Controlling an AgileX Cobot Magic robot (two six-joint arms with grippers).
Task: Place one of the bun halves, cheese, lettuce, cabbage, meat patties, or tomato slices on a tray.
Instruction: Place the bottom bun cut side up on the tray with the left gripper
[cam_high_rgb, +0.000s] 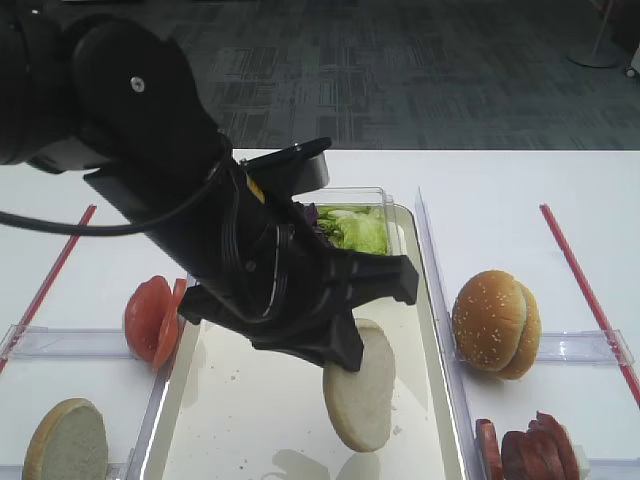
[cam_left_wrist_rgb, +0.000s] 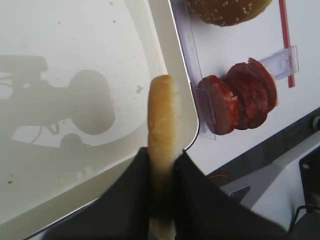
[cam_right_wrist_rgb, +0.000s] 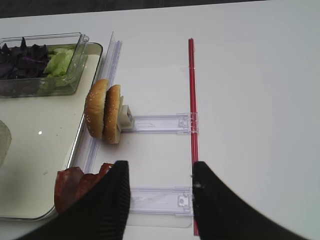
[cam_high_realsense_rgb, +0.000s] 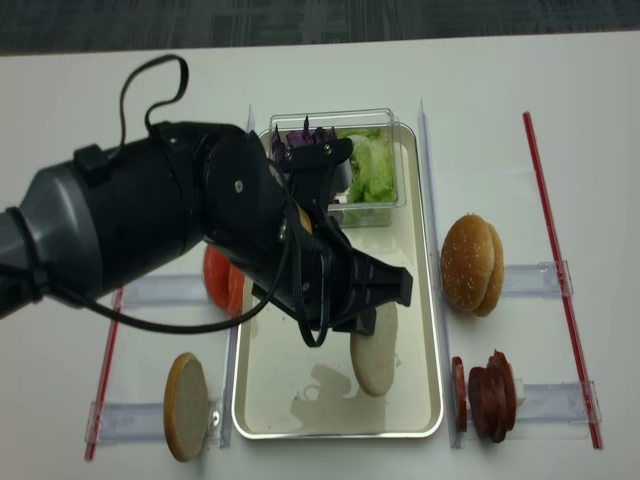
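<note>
My left gripper (cam_high_rgb: 348, 345) (cam_high_realsense_rgb: 368, 312) (cam_left_wrist_rgb: 162, 160) is shut on a flat pale bun half (cam_high_rgb: 360, 390) (cam_high_realsense_rgb: 375, 352) (cam_left_wrist_rgb: 161, 115), held on edge just above the cream tray (cam_high_rgb: 240, 400) (cam_high_realsense_rgb: 285, 395) (cam_left_wrist_rgb: 75, 50), near its right side. The bun's shadow lies on the tray. My right gripper (cam_right_wrist_rgb: 160, 167) stands open and holds nothing over a clear holder, with the meat patties (cam_right_wrist_rgb: 70, 185) (cam_high_rgb: 530, 450) (cam_high_realsense_rgb: 490, 385) beside its left finger. Tomato slices (cam_high_rgb: 150, 318) (cam_high_realsense_rgb: 220, 280) stand left of the tray. Lettuce (cam_high_rgb: 360, 230) (cam_right_wrist_rgb: 60, 62) and cabbage (cam_right_wrist_rgb: 22, 57) fill a clear tub. Cheese is out of view.
The clear tub (cam_high_realsense_rgb: 375, 205) sits on the tray's far end. Sesame buns (cam_high_rgb: 495, 322) (cam_high_realsense_rgb: 472, 265) (cam_right_wrist_rgb: 105, 117) stand right of the tray, and another pale bun half (cam_high_rgb: 65, 440) (cam_high_realsense_rgb: 185, 405) at the front left. Red strips (cam_high_rgb: 585, 290) (cam_high_realsense_rgb: 105, 370) mark both sides.
</note>
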